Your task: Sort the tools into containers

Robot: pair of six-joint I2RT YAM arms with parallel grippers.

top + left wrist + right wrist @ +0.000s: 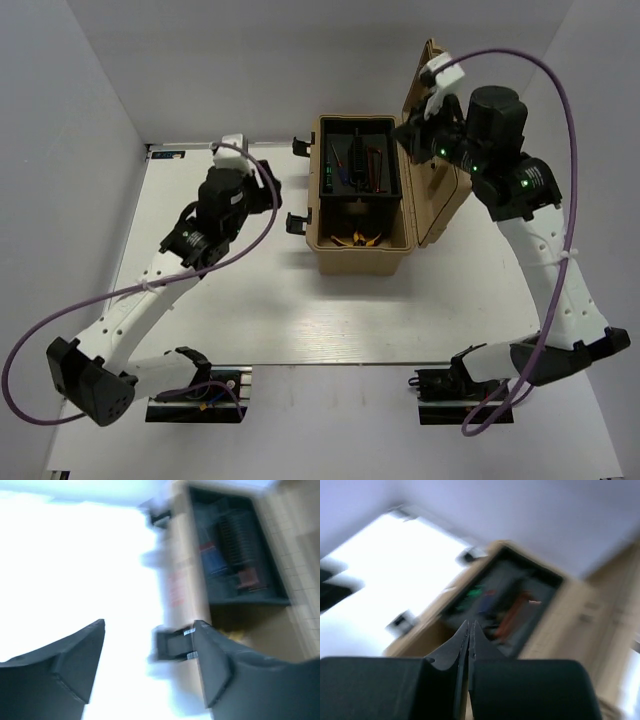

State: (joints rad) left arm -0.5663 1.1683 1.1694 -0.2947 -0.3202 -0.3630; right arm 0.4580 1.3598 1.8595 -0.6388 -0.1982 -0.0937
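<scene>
Left gripper (150, 625): jaws spread wide, nothing between them, hovering at 9 o'clock of the tan toolbox (362, 258). Right gripper (469, 625): fingers pressed together, empty, at 2 o'clock of the box, beside the raised lid (440, 190). Toolbox: open, toward 12 o'clock on the white bench (250, 310). Black tray (395, 185), far half of the box: reddish hex keys (373, 165), blue-red screwdriver (343, 178), green-black stick tool (328, 172). Near compartment: yellow-handled pliers (360, 238).
</scene>
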